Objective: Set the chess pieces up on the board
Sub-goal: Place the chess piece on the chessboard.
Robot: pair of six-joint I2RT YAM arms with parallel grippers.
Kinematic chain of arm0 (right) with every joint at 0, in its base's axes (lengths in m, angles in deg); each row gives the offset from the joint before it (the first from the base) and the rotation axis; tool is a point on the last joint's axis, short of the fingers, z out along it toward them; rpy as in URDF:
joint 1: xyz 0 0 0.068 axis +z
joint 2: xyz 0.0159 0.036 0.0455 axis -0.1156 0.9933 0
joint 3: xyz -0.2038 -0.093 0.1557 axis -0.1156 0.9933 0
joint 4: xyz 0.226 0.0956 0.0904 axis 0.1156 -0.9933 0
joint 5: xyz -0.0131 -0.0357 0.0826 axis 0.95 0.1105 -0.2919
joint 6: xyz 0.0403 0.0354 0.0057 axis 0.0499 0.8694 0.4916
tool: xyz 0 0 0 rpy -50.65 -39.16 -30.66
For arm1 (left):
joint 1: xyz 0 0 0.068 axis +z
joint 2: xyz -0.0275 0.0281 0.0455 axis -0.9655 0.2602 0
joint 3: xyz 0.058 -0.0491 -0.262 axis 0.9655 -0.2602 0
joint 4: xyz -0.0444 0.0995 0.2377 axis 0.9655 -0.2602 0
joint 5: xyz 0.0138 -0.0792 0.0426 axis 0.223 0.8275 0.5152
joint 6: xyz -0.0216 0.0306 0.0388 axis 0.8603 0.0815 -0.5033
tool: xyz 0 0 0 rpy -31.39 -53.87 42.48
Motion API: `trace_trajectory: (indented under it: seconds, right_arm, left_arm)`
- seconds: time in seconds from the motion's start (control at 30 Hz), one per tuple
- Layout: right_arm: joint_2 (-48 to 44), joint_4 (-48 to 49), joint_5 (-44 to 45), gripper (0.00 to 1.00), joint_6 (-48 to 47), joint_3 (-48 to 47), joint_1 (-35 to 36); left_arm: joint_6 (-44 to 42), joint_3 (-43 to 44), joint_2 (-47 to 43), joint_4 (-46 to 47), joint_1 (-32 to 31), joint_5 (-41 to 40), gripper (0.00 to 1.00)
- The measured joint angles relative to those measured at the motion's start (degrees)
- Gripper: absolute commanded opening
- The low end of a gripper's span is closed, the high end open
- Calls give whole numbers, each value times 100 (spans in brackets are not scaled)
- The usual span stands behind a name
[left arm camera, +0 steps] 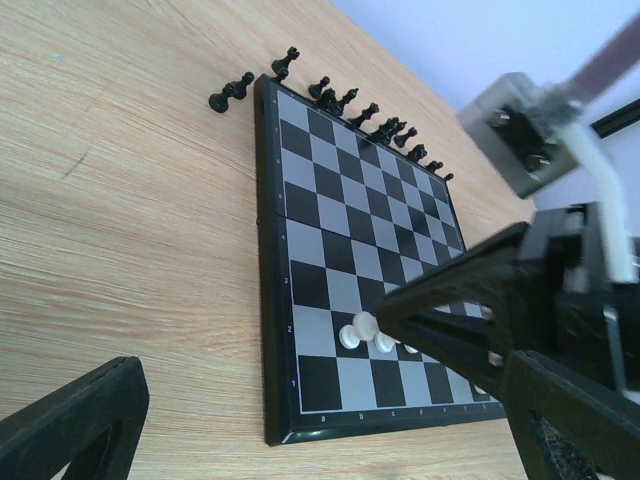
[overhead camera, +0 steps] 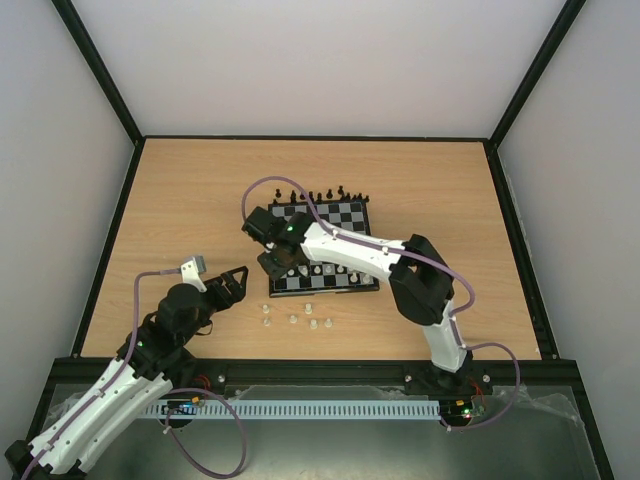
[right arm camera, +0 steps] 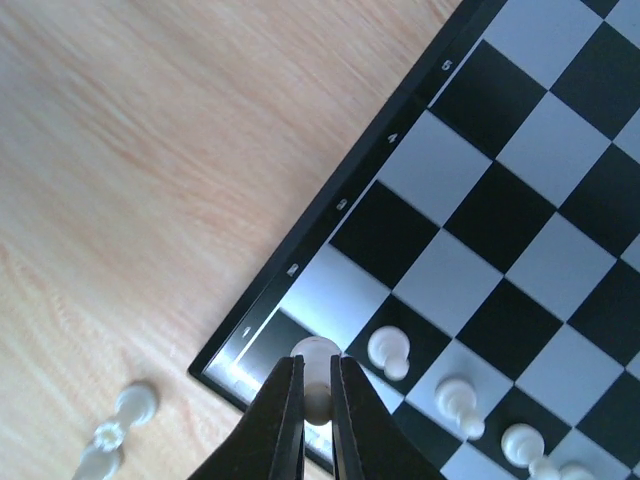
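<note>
The board [overhead camera: 345, 215] lies in the middle of the table, with black chess pieces [overhead camera: 318, 194] lined up along its far edge. My right gripper [right arm camera: 315, 400] is shut on a whitish pawn [right arm camera: 316, 352], holding it just above the board's [right arm camera: 480, 200] near-left corner squares. Beside it, at least four white pawns [right arm camera: 388, 350] stand in the second row. In the left wrist view the held pawn [left arm camera: 366, 323] hangs over that same row. My left gripper [overhead camera: 236, 281] is open and empty, left of the board's near corner.
Several loose white pieces [overhead camera: 300, 318] stand on the wood in front of the board. Two black pieces [left arm camera: 232, 92] sit on the table just off the board's far-left corner. The right arm [overhead camera: 360, 250] reaches across the board's near half.
</note>
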Motion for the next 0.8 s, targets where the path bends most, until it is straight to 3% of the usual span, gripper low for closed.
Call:
trace_trajectory:
  seconds: [0.27,0.8]
  right_arm:
    - [660,-52,-98,8,-44,-374,-210]
    - [758,-98,-170,9,-109,-376,-225]
  left_arm:
    - [-2,0,-2,0,0,0,99]
    - [0,0,-2,7,0,-7,100]
